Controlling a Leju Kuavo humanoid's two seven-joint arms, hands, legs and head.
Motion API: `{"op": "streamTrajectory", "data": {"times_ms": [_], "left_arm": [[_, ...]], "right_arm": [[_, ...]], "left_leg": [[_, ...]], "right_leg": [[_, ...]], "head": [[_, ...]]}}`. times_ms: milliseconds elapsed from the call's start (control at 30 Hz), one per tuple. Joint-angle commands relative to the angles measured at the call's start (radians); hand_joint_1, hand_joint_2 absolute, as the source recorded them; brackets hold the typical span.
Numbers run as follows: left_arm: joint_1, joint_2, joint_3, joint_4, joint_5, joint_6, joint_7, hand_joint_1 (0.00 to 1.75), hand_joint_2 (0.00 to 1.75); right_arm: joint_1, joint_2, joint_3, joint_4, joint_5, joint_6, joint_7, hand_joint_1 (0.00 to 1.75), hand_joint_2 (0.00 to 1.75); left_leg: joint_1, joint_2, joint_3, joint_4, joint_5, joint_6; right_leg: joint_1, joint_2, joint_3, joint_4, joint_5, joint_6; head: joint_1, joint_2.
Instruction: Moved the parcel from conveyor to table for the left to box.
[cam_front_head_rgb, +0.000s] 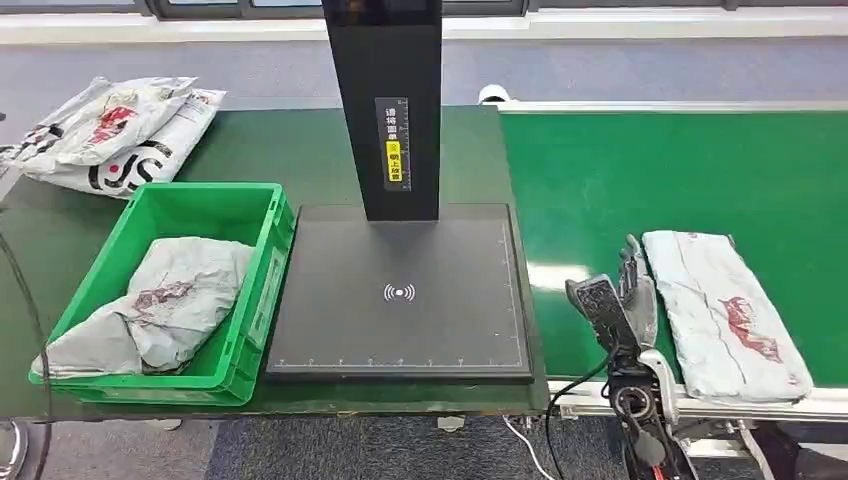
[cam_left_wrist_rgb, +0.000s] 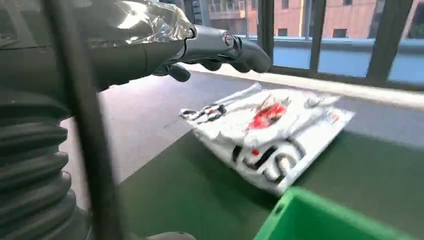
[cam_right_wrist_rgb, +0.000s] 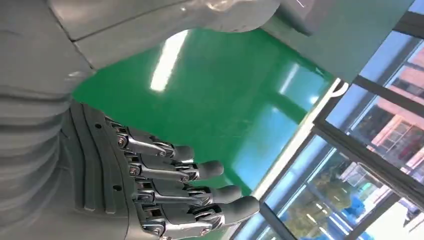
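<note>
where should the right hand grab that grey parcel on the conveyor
Probably the long edge nearest the right hand. The grey parcel lies flat and limp on the green conveyor, so come in from its left side, slide fingers under that edge and pinch it with the thumb on top.

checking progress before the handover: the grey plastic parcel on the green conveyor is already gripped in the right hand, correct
Not gripped. In the head view the right hand is open beside the grey plastic parcel, which lies flat on the green conveyor.

Conveyor belt (cam_front_head_rgb: 650, 180) was bright green, the parcel (cam_front_head_rgb: 722, 312) on it pale grey with red markings. Crate (cam_front_head_rgb: 255, 215) was green too, scanner pad (cam_front_head_rgb: 400, 290) matte black.
</note>
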Motion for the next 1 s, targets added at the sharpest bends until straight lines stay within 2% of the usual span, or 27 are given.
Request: {"op": "streamTrajectory", "data": {"times_ms": [33, 67, 100, 133, 167, 200, 267, 300, 333, 400, 467, 533, 567, 633, 700, 733, 767, 800, 833, 867, 967, 1000], "left_arm": [[-0.282, -0.180, -0.026, 0.319, 0.249, -0.002, 0.002, 0.00, 1.75], [-0.235, -0.191, -0.042, 0.305, 0.247, -0.009, -0.005, 0.00, 1.75], [-0.181, -0.185, -0.056, 0.276, 0.261, -0.022, -0.028, 0.00, 1.75], [-0.107, -0.132, -0.107, 0.198, 0.262, -0.053, -0.074, 0.00, 1.75], [-0.067, -0.170, -0.066, 0.198, 0.314, -0.047, -0.054, 0.00, 1.75], [-0.015, -0.216, -0.060, 0.160, 0.289, -0.004, -0.033, 0.00, 1.75], [0.083, -0.365, -0.079, 0.145, 0.251, 0.094, -0.060, 0.00, 1.75], [0.133, -0.437, -0.094, 0.145, 0.236, 0.156, -0.058, 0.00, 1.75], [0.149, -0.461, -0.104, 0.145, 0.225, 0.187, -0.058, 0.00, 1.75], [0.159, -0.469, -0.120, 0.140, 0.212, 0.213, -0.063, 0.00, 1.75], [0.217, -0.577, -0.087, 0.125, 0.225, 0.273, -0.105, 0.00, 1.75], [0.276, -0.760, -0.074, 0.152, 0.215, 0.384, -0.136, 0.00, 1.75], [0.279, -0.812, -0.085, 0.173, 0.203, 0.432, -0.149, 0.00, 1.75], [0.274, -0.911, -0.081, 0.237, 0.242, 0.495, -0.177, 0.00, 1.75], [0.279, -0.989, -0.070, 0.287, 0.295, 0.555, -0.213, 0.00, 1.75], [0.278, -0.995, -0.081, 0.299, 0.300, 0.567, -0.219, 0.00, 1.75], [0.279, -0.997, -0.087, 0.302, 0.303, 0.572, -0.222, 0.00, 1.75], [0.280, -0.990, -0.094, 0.298, 0.309, 0.577, -0.225, 0.00, 1.75], [0.279, -0.983, -0.094, 0.295, 0.317, 0.576, -0.225, 0.00, 1.75], [0.278, -0.977, -0.091, 0.293, 0.321, 0.571, -0.224, 0.00, 1.75], [0.276, -0.971, -0.089, 0.290, 0.324, 0.565, -0.223, 0.00, 1.75], [0.283, -0.979, -0.076, 0.287, 0.355, 0.530, -0.202, 0.00, 1.75]], "right_arm": [[0.017, 0.024, -0.082, -0.032, -0.011, 0.015, 0.000, 0.00, 1.75], [0.004, 0.024, -0.076, -0.017, -0.009, 0.018, 0.002, 0.00, 1.75], [-0.013, 0.022, -0.068, 0.008, -0.006, 0.020, 0.005, 0.00, 1.75], [-0.047, 0.016, -0.049, 0.054, -0.003, 0.028, 0.005, 0.00, 1.75], [-0.060, 0.018, -0.047, 0.072, 0.007, 0.007, 0.005, 0.00, 1.75], [-0.064, 0.022, -0.046, 0.073, 0.006, 0.007, 0.005, 0.00, 1.75], [-0.058, 0.031, -0.047, 0.053, 0.021, -0.026, -0.003, 0.00, 1.75], [-0.063, 0.034, -0.045, 0.054, 0.023, -0.026, -0.003, 0.00, 1.75], [-0.064, 0.035, -0.045, 0.056, 0.024, -0.027, -0.003, 0.00, 1.75], [-0.070, 0.035, -0.045, 0.064, 0.031, -0.037, -0.007, 0.00, 1.75], [-0.092, 0.031, -0.043, 0.093, 0.054, -0.067, -0.012, 0.00, 1.75], [-0.142, 0.019, -0.041, 0.159, 0.064, -0.105, -0.014, 0.00, 1.75], [-0.152, 0.016, -0.041, 0.176, 0.068, -0.121, -0.015, 0.00, 1.75], [-0.162, 0.014, -0.047, 0.218, 0.102, -0.178, -0.009, 0.00, 1.75], [-0.180, -0.006, -0.047, 0.303, 0.168, -0.267, 0.005, 0.00, 1.75], [-0.188, -0.007, -0.050, 0.327, 0.166, -0.276, -0.005, 0.00, 1.75], [-0.192, -0.009, -0.051, 0.337, 0.162, -0.280, -0.013, 0.00, 1.75], [-0.197, -0.009, -0.055, 0.353, 0.157, -0.284, -0.025, 0.00, 1.75], [-0.199, -0.008, -0.056, 0.355, 0.156, -0.284, -0.028, 0.00, 1.75], [-0.199, -0.007, -0.055, 0.354, 0.157, -0.284, -0.028, 0.00, 1.75], [-0.199, -0.006, -0.055, 0.351, 0.157, -0.284, -0.027, 0.00, 1.75], [-0.198, -0.013, -0.047, 0.354, 0.196, -0.311, 0.004, 0.00, 1.75]], "left_leg": [[0.000, -0.008, 0.002, -0.001, 0.000, 0.002], [-0.001, -0.004, 0.002, -0.001, 0.000, 0.002], [-0.003, -0.006, 0.006, -0.005, 0.002, 0.002], [-0.003, -0.003, 0.006, -0.004, 0.001, 0.002], [-0.004, -0.003, 0.009, -0.007, 0.002, 0.002], [-0.004, -0.004, 0.008, -0.006, 0.002, 0.002], [-0.005, -0.001, 0.009, -0.006, 0.001, 0.003], [-0.005, -0.007, 0.009, -0.008, 0.003, 0.002], [-0.006, -0.008, 0.010, -0.007, 0.003, 0.002], [-0.009, -0.013, 0.011, -0.009, 0.005, 0.004], [-0.007, -0.017, 0.008, -0.005, 0.005, 0.005], [-0.007, -0.017, 0.008, -0.006, 0.005, 0.006], [-0.007, -0.012, 0.009, -0.006, 0.004, 0.006], [-0.010, -0.016, 0.008, -0.005, 0.005, 0.006], [-0.012, -0.014, 0.006, -0.003, 0.004, 0.007], [-0.013, -0.020, 0.009, -0.005, 0.006, 0.009], [-0.012, -0.021, 0.006, -0.002, 0.005, 0.009], [-0.012, -0.014, 0.006, -0.002, 0.003, 0.009], [-0.013, -0.018, 0.006, -0.002, 0.003, 0.010], [-0.012, -0.013, 0.004, 0.000, 0.001, 0.011], [-0.012, -0.012, 0.004, 0.000, 0.000, 0.012], [-0.013, -0.011, 0.004, 0.000, 0.001, 0.011]], "right_leg": [[0.000, -0.009, 0.006, -0.001, -0.002, 0.002], [-0.001, -0.006, 0.003, 0.000, -0.001, 0.001], [-0.002, -0.008, 0.007, -0.003, -0.001, 0.002], [-0.003, -0.004, 0.006, -0.002, -0.001, 0.001], [-0.004, -0.005, 0.009, -0.004, -0.001, 0.002], [-0.004, -0.006, 0.009, -0.004, -0.001, 0.002], [-0.005, -0.003, 0.009, -0.003, 0.000, 0.002], [-0.005, -0.008, 0.011, -0.005, 0.000, 0.002], [-0.006, -0.009, 0.010, -0.004, -0.001, 0.002], [-0.008, -0.014, 0.012, -0.006, -0.001, 0.003], [-0.006, -0.018, 0.013, -0.004, -0.002, 0.004], [-0.007, -0.019, 0.014, -0.005, -0.001, 0.004], [-0.006, -0.014, 0.013, -0.006, 0.000, 0.005], [-0.010, -0.017, 0.012, -0.003, 0.000, 0.005], [-0.012, -0.015, 0.010, -0.002, 0.000, 0.005], [-0.012, -0.022, 0.015, -0.006, 0.000, 0.008], [-0.011, -0.022, 0.014, -0.005, -0.001, 0.009], [-0.011, -0.015, 0.011, -0.004, 0.000, 0.008], [-0.012, -0.019, 0.014, -0.005, -0.001, 0.009], [-0.012, -0.014, 0.011, -0.003, 0.000, 0.009], [-0.012, -0.014, 0.011, -0.003, -0.001, 0.010], [-0.013, -0.013, 0.009, -0.003, 0.000, 0.009]], "head": [[0.000, 0.000], [0.000, 0.000], [0.000, 0.000], [0.000, 0.000], [0.000, 0.000], [0.000, 0.000], [0.000, 0.000], [0.000, 0.000], [0.000, 0.000], [0.000, 0.000], [0.000, 0.000], [0.000, 0.000], [0.000, 0.000], [0.000, 0.000], [-0.001, 0.000], [0.000, 0.000], [0.000, 0.000], [0.000, 0.000], [0.000, 0.000], [0.000, 0.000], [0.000, 0.000], [0.000, 0.000]]}}
